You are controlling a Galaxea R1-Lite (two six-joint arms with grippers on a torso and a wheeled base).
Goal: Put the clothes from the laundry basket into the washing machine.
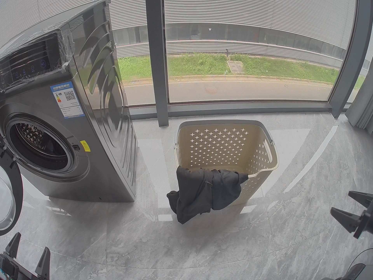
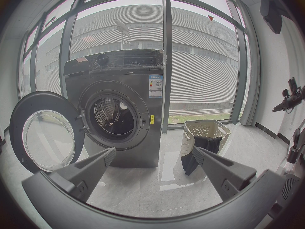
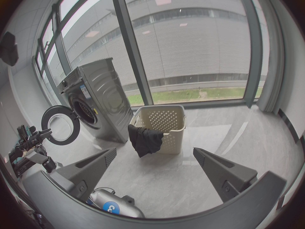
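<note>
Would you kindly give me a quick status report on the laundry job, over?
Open and empty: left gripper, right gripper. One dark garment draped over laundry basket front rim. Open washing machine door close by left gripper.

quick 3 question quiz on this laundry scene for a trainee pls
1. True or false: the door of the washing machine is shut.
2. Where is the dark garment? A) flat on the floor beside the machine B) draped over the near rim of the laundry basket C) held in a gripper
3. Fill in: the left gripper and the right gripper are both empty and ___.

Key: 1 false; 2 B; 3 open
</note>
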